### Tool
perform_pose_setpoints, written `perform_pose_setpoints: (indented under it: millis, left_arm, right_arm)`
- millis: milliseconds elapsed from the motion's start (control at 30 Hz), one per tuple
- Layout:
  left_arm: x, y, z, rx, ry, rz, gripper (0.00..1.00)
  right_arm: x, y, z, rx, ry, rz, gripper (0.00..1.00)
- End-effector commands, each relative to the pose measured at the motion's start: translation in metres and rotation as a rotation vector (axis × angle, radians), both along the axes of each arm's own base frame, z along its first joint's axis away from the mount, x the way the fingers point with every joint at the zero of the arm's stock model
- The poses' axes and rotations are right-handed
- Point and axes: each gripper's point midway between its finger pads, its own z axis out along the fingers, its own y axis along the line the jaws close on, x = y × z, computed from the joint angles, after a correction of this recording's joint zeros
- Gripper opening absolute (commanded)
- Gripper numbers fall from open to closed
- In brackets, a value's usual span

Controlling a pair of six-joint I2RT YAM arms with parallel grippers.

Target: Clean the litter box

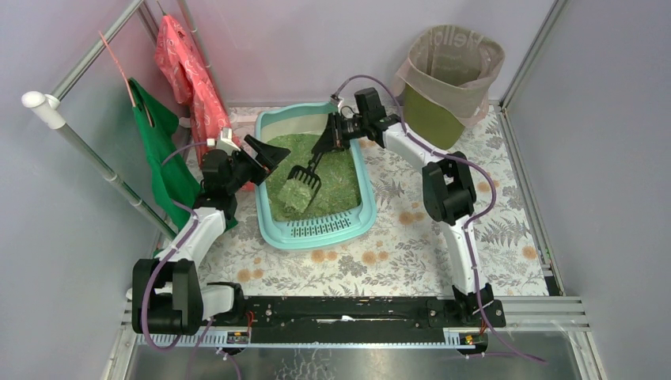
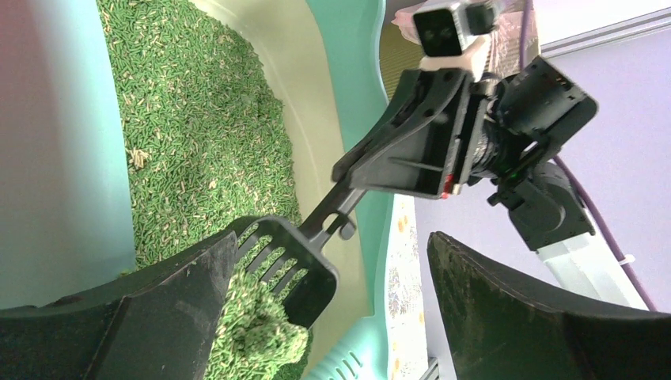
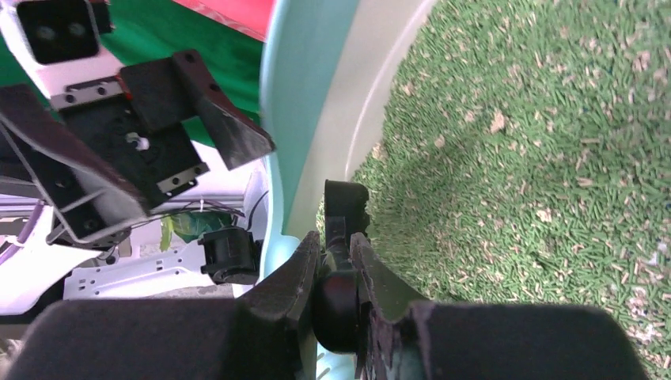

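The pale turquoise litter box (image 1: 320, 229) sits mid-table, filled with green granules (image 3: 538, 158). My right gripper (image 1: 332, 141) reaches in from the right side and is shut on the handle of a black slotted scoop (image 1: 305, 180). The handle (image 3: 346, 202) is pinched between the jaws (image 3: 334, 237). The scoop's head (image 2: 289, 265) carries a pale green clump of granules (image 2: 253, 332) just above the litter. My left gripper (image 1: 271, 155) hangs open over the box's left rim, close to the scoop, with nothing between its fingers (image 2: 331, 237).
A round olive bin lined with a beige bag (image 1: 447, 79) stands at the back right. Green (image 1: 162, 150) and red (image 1: 186, 71) bags hang from a pole at the left. A floral cover (image 1: 443, 253) lies over the table around the box.
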Motion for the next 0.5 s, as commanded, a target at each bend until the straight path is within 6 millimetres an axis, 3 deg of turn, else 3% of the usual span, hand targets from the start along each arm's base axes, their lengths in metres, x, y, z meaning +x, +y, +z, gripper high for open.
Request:
perform_pose_setpoints:
  millis: [0, 133, 267, 367, 467]
  left_arm:
    - [0.001, 0.002, 0.013, 0.008, -0.059, -0.003, 0.98]
    - [0.001, 0.002, 0.013, 0.009, -0.058, -0.001, 0.98]
    - [0.001, 0.002, 0.012, 0.01, -0.058, -0.004, 0.98]
    - [0.002, 0.002, 0.011, 0.005, -0.055, -0.003, 0.98]
    - [0.002, 0.002, 0.013, 0.004, -0.059, -0.006, 0.98]
  right_arm:
    - [0.009, 0.008, 0.051, 0.089, -0.06, 0.022, 0.0]
    - [0.013, 0.009, 0.053, 0.093, -0.059, 0.022, 0.0]
    - [0.034, -0.011, 0.064, 0.092, -0.085, -0.053, 0.0]
    - [0.033, -0.011, 0.071, 0.1, -0.089, -0.018, 0.0]
    - [0.049, -0.028, 0.083, 0.106, -0.114, -0.082, 0.0]
